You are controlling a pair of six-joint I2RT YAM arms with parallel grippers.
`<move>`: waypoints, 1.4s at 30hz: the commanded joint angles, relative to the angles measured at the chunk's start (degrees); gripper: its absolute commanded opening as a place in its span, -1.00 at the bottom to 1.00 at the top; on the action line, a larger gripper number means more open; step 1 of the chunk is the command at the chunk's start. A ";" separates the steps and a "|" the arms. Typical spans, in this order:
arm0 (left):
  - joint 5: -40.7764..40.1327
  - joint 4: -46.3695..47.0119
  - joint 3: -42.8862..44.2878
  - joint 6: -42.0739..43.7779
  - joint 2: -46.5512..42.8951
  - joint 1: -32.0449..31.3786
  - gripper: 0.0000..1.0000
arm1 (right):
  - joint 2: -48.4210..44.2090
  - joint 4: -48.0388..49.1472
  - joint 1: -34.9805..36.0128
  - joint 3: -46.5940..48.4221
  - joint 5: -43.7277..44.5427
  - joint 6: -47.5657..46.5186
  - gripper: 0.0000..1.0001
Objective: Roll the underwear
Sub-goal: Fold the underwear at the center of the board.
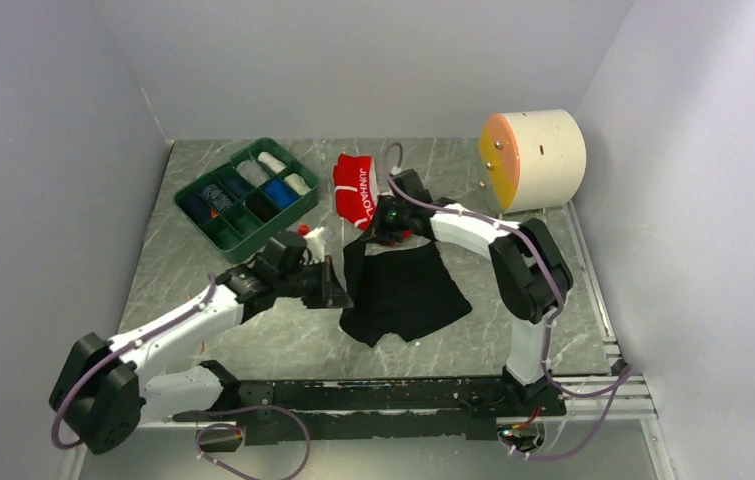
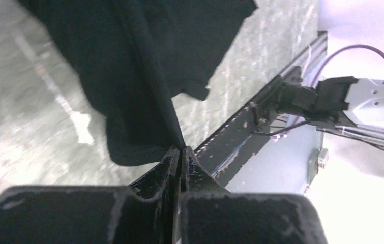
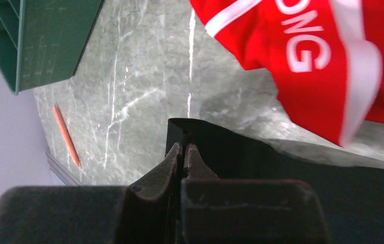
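The black underwear (image 1: 405,292) lies spread in the middle of the table, lifted at two edges. My left gripper (image 1: 338,295) is shut on its left edge; in the left wrist view the cloth (image 2: 144,66) hangs from the closed fingertips (image 2: 181,149). My right gripper (image 1: 385,232) is shut on its far corner; in the right wrist view the black cloth (image 3: 261,162) is pinched at the tips (image 3: 183,146). The red underwear (image 1: 356,188) with white lettering lies just beyond, also in the right wrist view (image 3: 322,56).
A green divided tray (image 1: 244,195) with rolled cloths stands at the far left. A cream cylinder with an orange face (image 1: 533,158) stands at the far right. An orange pencil (image 3: 66,134) lies near the tray. A black rail (image 1: 373,395) runs along the near edge.
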 commanded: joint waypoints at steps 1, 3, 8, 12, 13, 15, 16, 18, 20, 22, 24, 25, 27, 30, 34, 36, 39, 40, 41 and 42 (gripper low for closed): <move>2.16 10.49 5.18 -4.19 5.88 -4.60 -0.90 | -5.94 7.36 -4.28 -4.18 -6.66 -3.36 -1.00; 2.64 12.79 7.13 -5.62 9.11 -6.47 -0.90 | -6.77 7.21 -6.55 -5.84 -9.03 -5.12 -1.00; 2.28 12.75 14.69 -5.41 17.58 -11.22 -0.90 | -8.74 9.74 -13.20 -10.82 -14.35 -6.42 -1.00; 3.08 14.89 20.04 -6.14 23.95 -15.22 -0.90 | -8.17 10.19 -18.80 -12.68 -21.27 -7.97 -1.00; 3.00 14.80 21.60 -6.07 25.58 -16.14 -0.90 | -7.85 9.48 -19.85 -12.85 -22.03 -8.66 -1.00; 2.89 14.07 24.62 -6.35 28.90 -17.85 -0.90 | -7.02 8.20 -21.62 -12.94 -23.57 -10.42 -1.00; 2.24 13.58 25.89 -6.47 30.26 -18.81 -0.90 | -6.81 7.46 -22.56 -12.95 -24.03 -11.32 -1.00; 1.51 12.92 28.60 -6.34 32.88 -20.81 -0.90 | -6.81 5.66 -23.71 -13.00 -23.54 -13.34 -1.00; 0.72 11.47 31.08 -6.13 35.55 -22.33 -0.90 | -7.07 4.30 -25.05 -13.26 -22.09 -15.26 -1.00; -0.11 10.07 32.91 -5.83 38.04 -23.22 -0.90 | -7.03 2.55 -25.60 -12.87 -20.05 -17.04 -1.00; -0.49 9.94 34.09 -5.60 40.24 -23.73 -0.90 | -6.72 0.93 -25.71 -12.41 -18.05 -18.52 -1.00; -0.22 10.48 34.44 -5.80 41.20 -23.83 -0.90 | -6.52 -0.04 -25.72 -12.21 -17.00 -19.00 -1.00; 0.57 12.60 35.11 -6.28 43.00 -24.05 -0.90 | -6.83 0.36 -25.90 -12.50 -15.90 -18.62 -1.00; 0.16 12.87 37.72 -5.94 46.16 -24.73 -0.90 | -7.44 1.91 -26.12 -12.77 -16.58 -17.10 -1.00; -0.24 13.11 40.19 -5.70 48.90 -25.35 -0.90 | -6.22 0.40 -26.16 -10.61 -14.54 -17.72 -1.00; -0.26 13.67 40.68 -5.66 49.87 -25.70 -0.90 | -5.63 -0.55 -26.15 -9.58 -13.60 -18.30 -1.00; 0.41 15.80 39.84 -6.68 51.13 -25.87 -0.90 | -4.81 -2.46 -26.11 -8.24 -10.53 -19.15 -1.00; 0.74 17.73 39.47 -7.18 51.51 -25.93 -0.90 | -4.55 -3.03 -26.15 -7.95 -9.29 -19.42 -1.00; 1.08 18.88 39.19 -7.60 51.92 -25.98 -0.90 | -4.28 -3.75 -26.16 -7.57 -7.78 -19.60 -1.00; 1.20 19.85 39.14 -7.78 52.23 -25.96 -0.90 | -3.94 -4.62 -26.16 -7.18 -6.38 -19.75 -1.00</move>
